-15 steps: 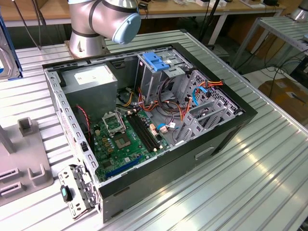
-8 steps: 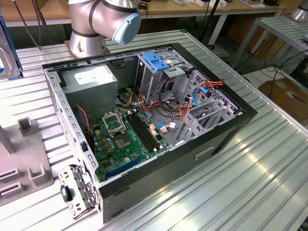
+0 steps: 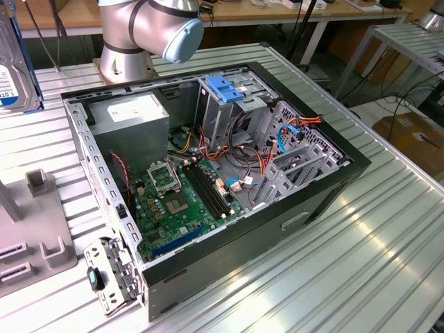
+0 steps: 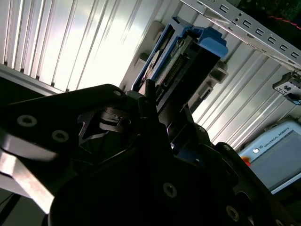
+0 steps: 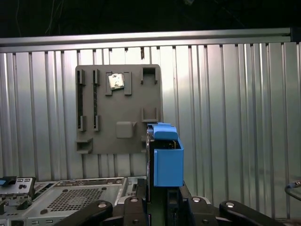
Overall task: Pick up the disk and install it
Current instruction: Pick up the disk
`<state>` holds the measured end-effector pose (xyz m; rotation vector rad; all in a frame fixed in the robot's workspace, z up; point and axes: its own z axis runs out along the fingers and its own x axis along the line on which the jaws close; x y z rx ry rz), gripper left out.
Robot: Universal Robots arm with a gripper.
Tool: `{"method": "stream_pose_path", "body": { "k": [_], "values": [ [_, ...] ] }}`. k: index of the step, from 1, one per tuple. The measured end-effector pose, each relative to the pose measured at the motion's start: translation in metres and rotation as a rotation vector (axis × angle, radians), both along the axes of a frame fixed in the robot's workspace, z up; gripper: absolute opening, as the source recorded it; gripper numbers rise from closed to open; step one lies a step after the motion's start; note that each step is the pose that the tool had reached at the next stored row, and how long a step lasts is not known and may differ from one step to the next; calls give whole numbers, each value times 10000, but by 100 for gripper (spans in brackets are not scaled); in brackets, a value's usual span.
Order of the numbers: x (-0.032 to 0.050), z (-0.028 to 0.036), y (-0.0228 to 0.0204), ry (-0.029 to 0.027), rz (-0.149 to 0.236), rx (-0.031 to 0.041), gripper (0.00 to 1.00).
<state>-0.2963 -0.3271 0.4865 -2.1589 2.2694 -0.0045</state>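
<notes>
Gripper point(image 5: 159, 195) clamped on the disk point(image 5: 165, 157) at one end, long axis straight out from the fingers; ribbed alu table point(image 3: 361, 263) w/ grey fixture plate point(image 5: 120, 101), open PC case point(image 3: 229, 258); workshop benches point(image 3: 62, 17) behind.

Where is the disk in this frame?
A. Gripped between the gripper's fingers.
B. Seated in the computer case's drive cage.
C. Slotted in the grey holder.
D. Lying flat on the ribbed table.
A: in the first wrist view the disk stands clamped in the gripper, with the grey holder and the ribbed table beyond it.
</notes>
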Motion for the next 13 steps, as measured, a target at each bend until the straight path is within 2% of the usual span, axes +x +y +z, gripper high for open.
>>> {"method": "stream_pose_path", "body": {
  "k": [6,13],
  "values": [
    [123,0,0,0,0,-1,35],
    [137,0,0,-1,0,0,35]
  ]
}}
